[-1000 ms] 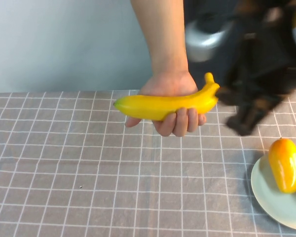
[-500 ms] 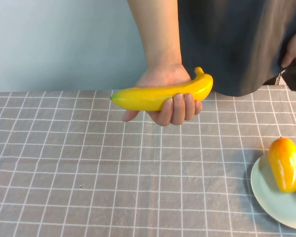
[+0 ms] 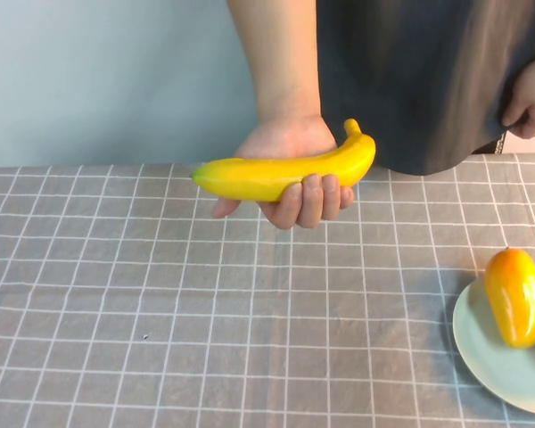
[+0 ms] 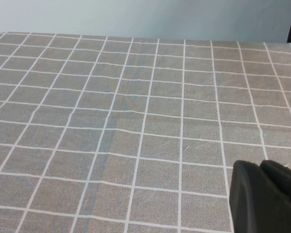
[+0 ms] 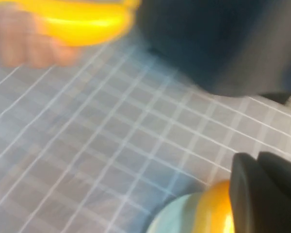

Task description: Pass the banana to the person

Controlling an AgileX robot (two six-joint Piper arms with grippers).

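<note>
The person (image 3: 428, 71) stands behind the table in a dark grey-blue shirt. Their hand (image 3: 285, 143) holds the long yellow banana (image 3: 285, 174) level above the far middle of the table. The banana (image 5: 82, 22) and the hand (image 5: 24, 43) also show blurred in the right wrist view. My right gripper (image 5: 257, 160) is out of the high view; it hangs over the plate at the right, fingers together and empty. My left gripper (image 4: 261, 167) is shut and empty over bare tablecloth, away from the banana.
A pale plate (image 3: 481, 357) at the right front edge holds a plump orange-yellow fruit (image 3: 515, 296), also seen under my right gripper (image 5: 216, 208). A grey checked cloth (image 3: 160, 294) covers the table. The person's other hand (image 3: 528, 98) hangs at the far right.
My right arm has drawn back out of the high view to the right. The person's hand has lifted the banana slightly up and to the left.
</note>
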